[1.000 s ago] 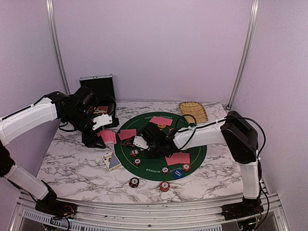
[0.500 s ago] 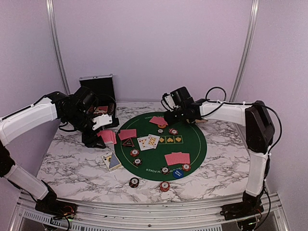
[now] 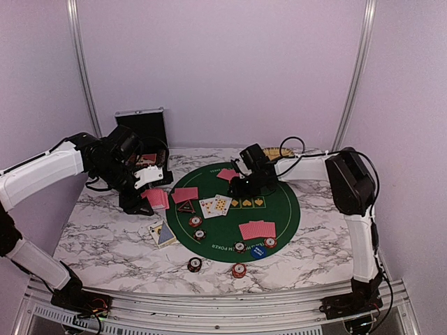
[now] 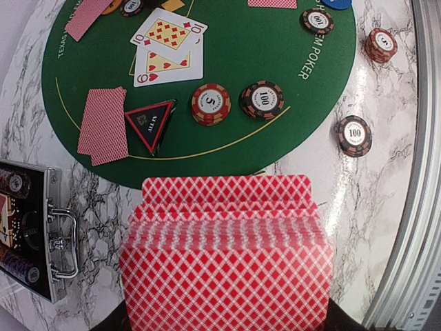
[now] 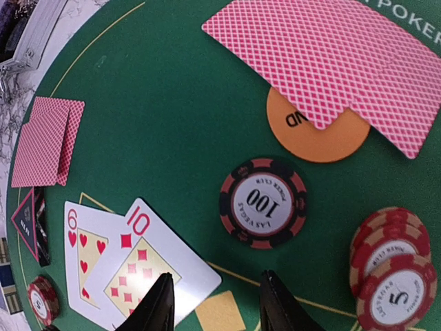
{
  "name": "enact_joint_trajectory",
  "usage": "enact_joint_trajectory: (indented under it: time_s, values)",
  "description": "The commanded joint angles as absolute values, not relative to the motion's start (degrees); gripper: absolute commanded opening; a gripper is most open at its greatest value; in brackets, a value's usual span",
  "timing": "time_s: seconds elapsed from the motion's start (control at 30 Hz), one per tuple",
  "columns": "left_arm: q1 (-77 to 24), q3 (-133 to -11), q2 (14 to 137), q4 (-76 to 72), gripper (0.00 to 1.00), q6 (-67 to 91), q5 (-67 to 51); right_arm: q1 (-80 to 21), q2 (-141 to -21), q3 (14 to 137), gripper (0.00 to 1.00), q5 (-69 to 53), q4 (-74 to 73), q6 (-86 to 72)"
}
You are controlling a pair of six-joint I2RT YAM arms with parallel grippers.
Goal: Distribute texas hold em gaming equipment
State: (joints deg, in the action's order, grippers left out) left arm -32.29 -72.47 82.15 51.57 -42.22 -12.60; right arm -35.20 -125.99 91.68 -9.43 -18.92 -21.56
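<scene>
the light was soft and even, coming from above, and the walls (image 3: 223,70) had a pale violet tint. shadows on the marble table (image 3: 105,230) were weak. the table surface shone a little beside the front rail (image 4: 420,172). the red-backed cards (image 4: 227,276) nearest the left wrist lens looked slightly blurred; the right wrist view was sharp.

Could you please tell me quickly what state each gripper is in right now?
Left gripper: closed on the deck of red-backed cards.
Right gripper: open, holding nothing.
</scene>
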Motion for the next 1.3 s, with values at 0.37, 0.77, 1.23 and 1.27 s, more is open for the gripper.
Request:
enact_joint_trajectory:
  time_s: [0.37,0.77,1.23,1.27]
  values:
    - [-32.0,-73.0,81.2,52.1,0.0,-42.0,-13.1,-33.9,-136.2,105.2,0.39,-6.4,-22.2,-25.4]
    - [-32.0,-73.4,81.1,52.1,0.0,-41.8,-13.6,-33.7,-121.3,95.1,0.42,-10.4,-16.5,-25.2]
    - [-32.0,-74.4,82.4,52.0,0.0,-41.3,-15.6,-38.3,-104.7,80.6,0.82,-26.4,-9.4,-34.8]
    - [-32.0,-74.5,82.5,52.0,0.0,-41.3,-15.7,-39.2,-104.7,80.6,0.84,-27.3,-9.0,-35.8]
